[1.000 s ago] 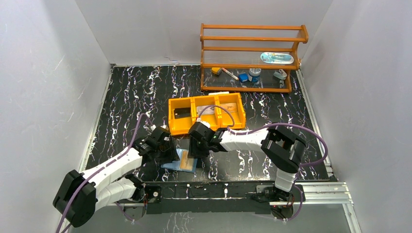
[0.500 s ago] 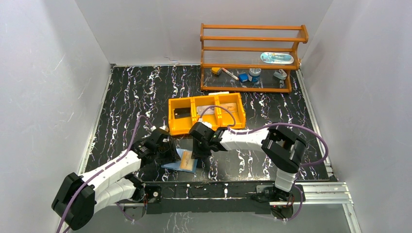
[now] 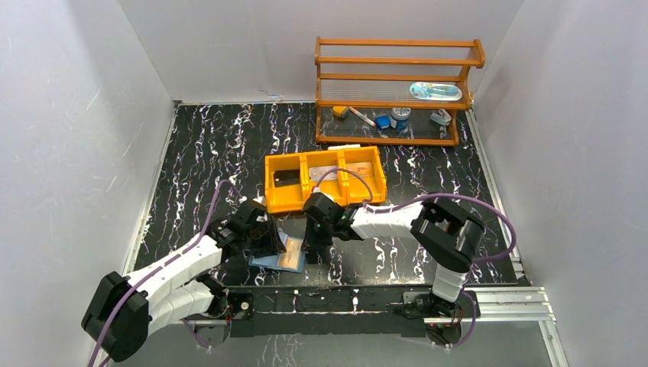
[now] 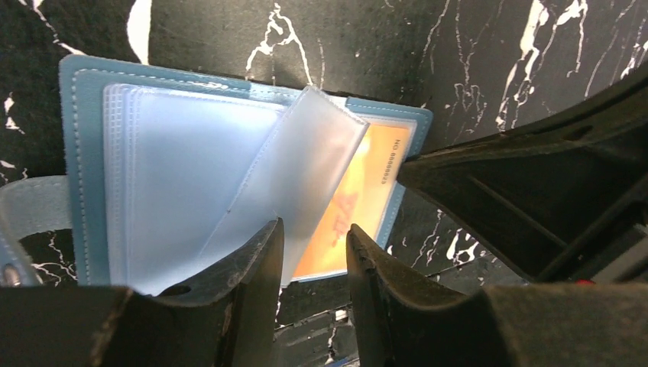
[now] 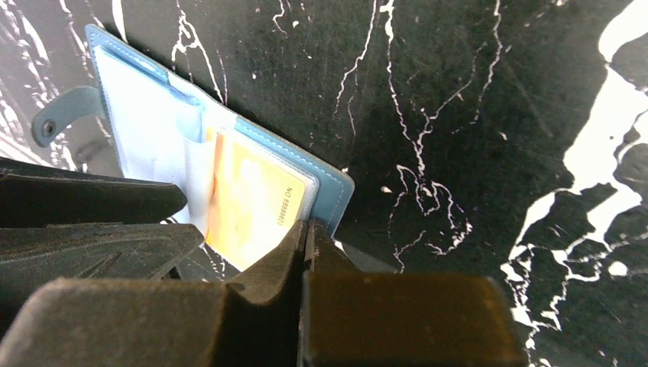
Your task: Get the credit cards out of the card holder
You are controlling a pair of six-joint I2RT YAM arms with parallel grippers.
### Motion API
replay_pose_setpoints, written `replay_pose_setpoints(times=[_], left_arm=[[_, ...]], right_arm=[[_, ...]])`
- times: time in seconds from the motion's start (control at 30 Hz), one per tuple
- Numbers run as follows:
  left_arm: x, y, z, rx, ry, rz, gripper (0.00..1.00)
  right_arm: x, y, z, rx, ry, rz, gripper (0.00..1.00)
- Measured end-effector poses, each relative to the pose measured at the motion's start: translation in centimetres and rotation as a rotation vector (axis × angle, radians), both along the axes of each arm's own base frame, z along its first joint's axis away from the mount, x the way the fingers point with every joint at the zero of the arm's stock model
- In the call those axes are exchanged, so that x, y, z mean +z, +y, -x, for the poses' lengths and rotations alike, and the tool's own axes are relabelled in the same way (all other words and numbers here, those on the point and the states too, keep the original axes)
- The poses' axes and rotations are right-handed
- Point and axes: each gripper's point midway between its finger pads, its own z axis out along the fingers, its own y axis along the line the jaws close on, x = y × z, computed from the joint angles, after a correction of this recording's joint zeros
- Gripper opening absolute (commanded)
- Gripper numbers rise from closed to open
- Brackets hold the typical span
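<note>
Black marbled tabletop (image 3: 214, 145): the far-left area is open, with walls close on both sides. Wooden rack (image 3: 397, 76) stands back right, small items on its bottom shelf. Orange tray (image 3: 283, 200) mid-table has a dark flat piece in the left bin and pale flat items in the other two. Card holder (image 4: 183, 168) lies open near the front edge, orange card (image 4: 359, 191) sleeved in its right leaf. Left end effector (image 4: 315, 229) is part-open beside a raised clear sleeve, nothing clamped. Right end effector (image 5: 306, 229) is closed at the leaf's corner, possibly nipping the card edge.
</note>
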Motion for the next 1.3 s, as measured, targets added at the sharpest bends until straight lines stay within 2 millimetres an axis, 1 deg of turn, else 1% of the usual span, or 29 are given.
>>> replay_pose_setpoints(times=[0.13,0.23,0.37,0.5,0.57,0.6,0.67,0.77,0.8,0.87,0.93,1.0,1.1,1.13,1.2,1.3], left_arm=[[0.4,-0.3,0.0,-0.017,-0.004,0.013,0.44],[0.6,-0.6,0.0,-0.038,-0.003,0.025,0.47],[1.0,-1.4,0.0,-0.069,0.002,0.052,0.48],[0.8,-1.5,0.0,-0.092,0.012,0.042,0.46],[0.9,-1.3,0.0,-0.094,0.013,0.024,0.53],[1.2,-1.1,-0.1,-0.094,0.006,0.013,0.57],[2.5,-0.7,-0.9,-0.084,-0.038,-0.01,0.58],[5.6,-0.2,-2.8,-0.036,-0.125,-0.041,0.58],[6.2,-0.1,-3.2,-0.02,-0.141,-0.051,0.58],[6.8,0.3,-3.8,0.009,-0.16,-0.068,0.57],[6.4,0.6,-3.6,0.013,-0.149,-0.081,0.57],[5.7,0.4,-3.2,-0.001,-0.134,-0.07,0.57],[4.7,-0.5,-2.2,-0.044,-0.099,-0.02,0.56],[4.6,-0.8,-2.0,-0.056,-0.09,-0.006,0.55],[4.6,-1.7,-1.8,-0.089,-0.074,0.033,0.53],[4.6,-2.9,-1.8,-0.127,-0.062,0.077,0.53]], right_arm=[[0.0,0.2,-0.1,-0.002,0.021,-0.068,0.02],[-0.1,0.0,-0.2,-0.012,0.043,-0.127,0.01],[-0.2,0.0,-0.1,-0.022,0.075,-0.187,0.0],[-0.2,0.0,-0.1,-0.033,0.09,-0.212,0.0],[-0.2,-0.1,-0.2,-0.039,0.092,-0.218,0.0],[-0.1,-0.1,-0.3,-0.043,0.091,-0.218,0.0],[-0.1,-0.4,-0.4,-0.054,0.086,-0.204,0.01],[-0.1,-1.3,-0.6,-0.075,0.072,-0.164,0.02],[-0.1,-1.7,-0.6,-0.082,0.066,-0.146,0.02],[-0.1,-2.2,-0.8,-0.094,0.058,-0.113,0.05],[-0.1,-2.6,-1.0,-0.096,0.046,-0.082,0.11],[0.0,-2.8,-1.2,-0.097,0.035,-0.062,0.16],[0.2,-3.2,-1.3,-0.09,0.024,-0.041,0.29],[0.4,-3.3,-1.3,-0.088,0.021,-0.04,0.31],[0.9,-3.1,-1.3,-0.084,0.015,-0.047,0.34],[1.7,-2.2,-1.3,-0.071,0.005,-0.07,0.39]])
